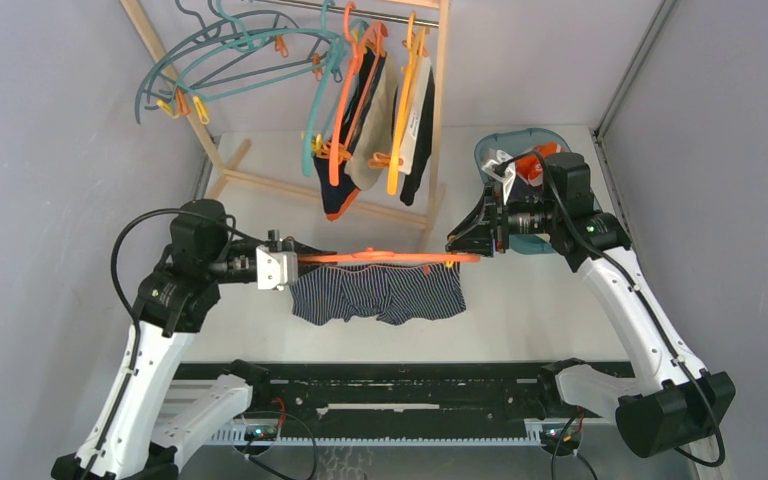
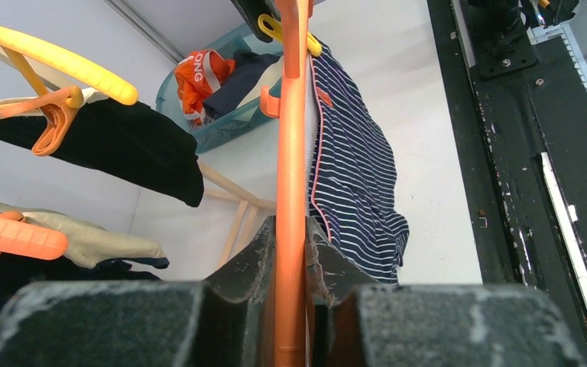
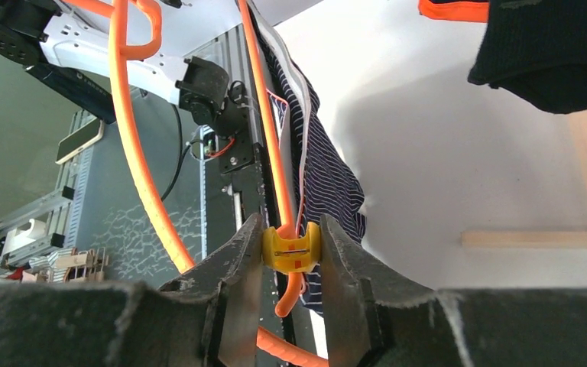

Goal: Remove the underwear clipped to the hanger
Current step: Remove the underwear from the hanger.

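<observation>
The left claw (image 2: 290, 233) is clamped on one end of the orange hanger (image 1: 380, 257), holding it level over the tabletop's (image 1: 530, 320) middle so the striped underwear (image 1: 380, 292) hangs free; the right claw (image 3: 292, 237) pinches the yellow clip (image 3: 292, 252) at the other end, likely to release the cloth

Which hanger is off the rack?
The orange hanger with striped briefs: left gripper holds it, right gripper pinches its clip; the rest hang on the rack.

Navy striped underwear (image 1: 378, 293) hangs from hanger (image 1: 380, 257) (yellow clip (image 3: 292, 250)).
</observation>
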### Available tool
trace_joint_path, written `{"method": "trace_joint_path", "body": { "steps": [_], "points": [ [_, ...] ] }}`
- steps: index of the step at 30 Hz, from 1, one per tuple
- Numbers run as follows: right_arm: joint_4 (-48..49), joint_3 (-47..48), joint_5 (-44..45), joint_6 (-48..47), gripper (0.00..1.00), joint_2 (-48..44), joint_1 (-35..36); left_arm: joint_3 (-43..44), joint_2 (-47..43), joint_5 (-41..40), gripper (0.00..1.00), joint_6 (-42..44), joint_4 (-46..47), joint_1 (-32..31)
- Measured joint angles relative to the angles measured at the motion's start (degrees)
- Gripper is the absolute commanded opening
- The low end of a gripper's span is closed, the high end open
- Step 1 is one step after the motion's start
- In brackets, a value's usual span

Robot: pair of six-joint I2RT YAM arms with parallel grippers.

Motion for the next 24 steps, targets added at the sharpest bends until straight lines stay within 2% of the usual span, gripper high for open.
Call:
{"method": "trace_joint_path", "body": {
  "steps": [2,8,10,12,15,19,24],
  "points": [
    [0.0,0.0,0.3,-0.3,0.08,0.0,0.0,0.0,0.3,0.0,0.00,-0.4,0.4,0.0],
    [-0.2,0.0,1.1,-0.6,0.12,-0.5,-0.4,-0.7,0.5,0.0,0.00,-1.8,2.3,0.0],
    [-0.2,0.0,1.1,-0.6,0.21,-0.7,-0.4,-1.1,0.4,0.0,0.00,-2.3,2.9,0.0],
    [-0.2,0.0,1.2,-0.6,0.39,-0.7,-0.4,-1.3,0.3,0.0,0.00,-2.6,3.3,-0.1],
    [-0.2,0.0,1.2,-0.7,0.56,-0.9,-0.4,-1.3,0.3,0.0,0.00,-3.2,4.1,-0.1],
    [-0.2,0.0,2.2,-0.7,0.68,-1.6,-0.7,-1.3,0.3,0.3,0.00,-4.2,5.1,-0.3],
    [-0.7,0.1,5.3,-1.3,0.71,-4.2,-2.2,-2.0,0.4,0.5,0.00,-4.6,6.0,-0.3]
  ]
}}
